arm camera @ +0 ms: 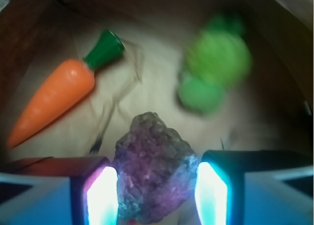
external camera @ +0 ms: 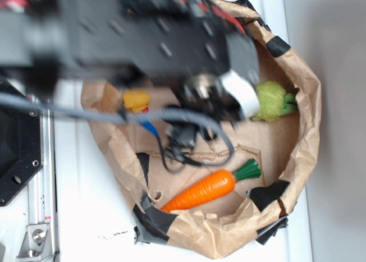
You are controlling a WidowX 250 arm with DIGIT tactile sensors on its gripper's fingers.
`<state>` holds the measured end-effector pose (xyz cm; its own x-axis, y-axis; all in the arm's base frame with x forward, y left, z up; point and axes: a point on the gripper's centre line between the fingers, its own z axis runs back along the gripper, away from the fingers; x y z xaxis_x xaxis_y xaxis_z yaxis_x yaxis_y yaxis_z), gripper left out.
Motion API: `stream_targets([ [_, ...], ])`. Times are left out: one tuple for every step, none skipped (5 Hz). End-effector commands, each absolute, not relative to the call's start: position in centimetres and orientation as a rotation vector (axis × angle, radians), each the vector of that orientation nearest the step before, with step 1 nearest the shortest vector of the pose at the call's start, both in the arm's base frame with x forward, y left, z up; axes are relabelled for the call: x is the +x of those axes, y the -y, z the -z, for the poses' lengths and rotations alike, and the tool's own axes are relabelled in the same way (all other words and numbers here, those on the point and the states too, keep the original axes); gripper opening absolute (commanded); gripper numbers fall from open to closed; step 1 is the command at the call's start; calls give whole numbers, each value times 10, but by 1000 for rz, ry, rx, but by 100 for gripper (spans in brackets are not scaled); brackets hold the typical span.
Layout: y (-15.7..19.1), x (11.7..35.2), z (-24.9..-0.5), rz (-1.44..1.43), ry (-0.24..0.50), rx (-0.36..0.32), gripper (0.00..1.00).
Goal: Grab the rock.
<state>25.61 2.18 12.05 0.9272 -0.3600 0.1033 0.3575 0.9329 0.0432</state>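
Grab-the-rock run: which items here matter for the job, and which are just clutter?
Job:
- rock, between the gripper's fingers
- gripper, fingers either side of the rock; contact unclear

Clutter:
- carrot
- green toy
- yellow duck
- paper bag holding it all

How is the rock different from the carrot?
The rock is lumpy, rough and dark purplish-grey; the carrot is smooth, long and bright orange with a green top. The rock sits between the fingers of the claw; the carrot lies off to the side, untouched. Both rest inside the paper bag.
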Motion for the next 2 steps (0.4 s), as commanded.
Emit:
stream_targets([
  [-9, 238, -167, -79, 115, 59, 0],
  [-6, 243, -160, -123, 105, 59, 0],
])
